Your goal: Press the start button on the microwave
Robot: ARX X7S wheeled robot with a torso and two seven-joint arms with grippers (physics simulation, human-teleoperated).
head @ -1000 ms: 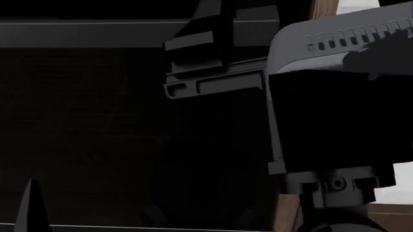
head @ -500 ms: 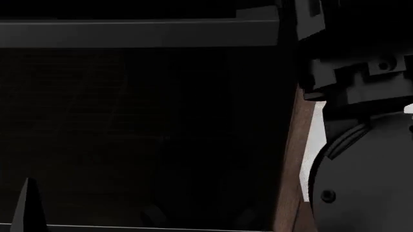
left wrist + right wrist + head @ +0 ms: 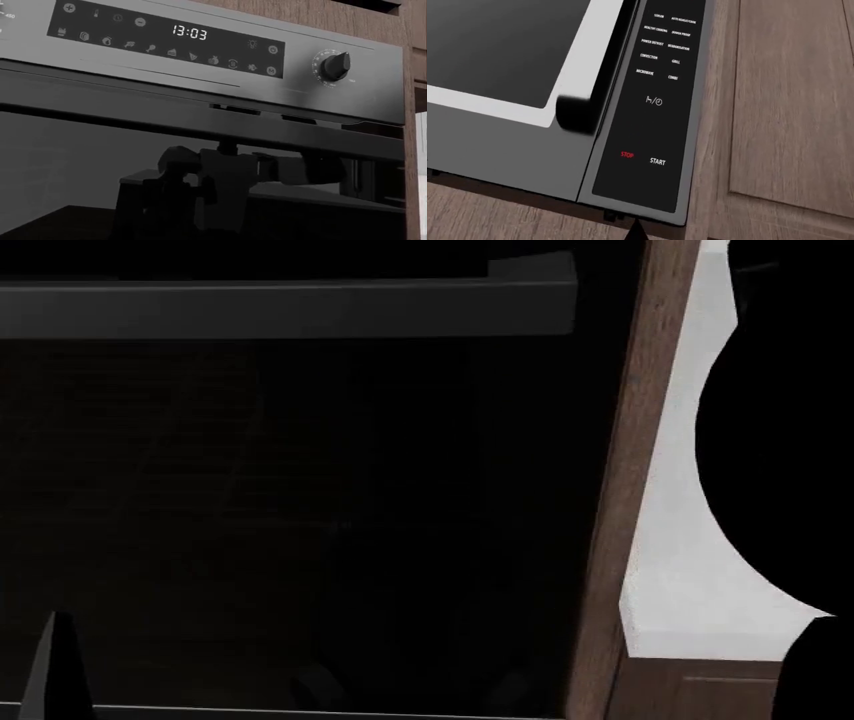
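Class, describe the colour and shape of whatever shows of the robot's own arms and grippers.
Very little shows. In the head view a black round-edged bulk, probably the right arm, fills the right edge, featureless. A dark grey pointed sliver at lower left may be a left fingertip. The right wrist view shows one small dark pointed fingertip. No cables or markings visible.

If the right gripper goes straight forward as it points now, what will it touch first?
Probably the microwave's control panel, near its lower edge around the START button. Only a dark tip of the right gripper shows, so depth and exact aim are unclear.
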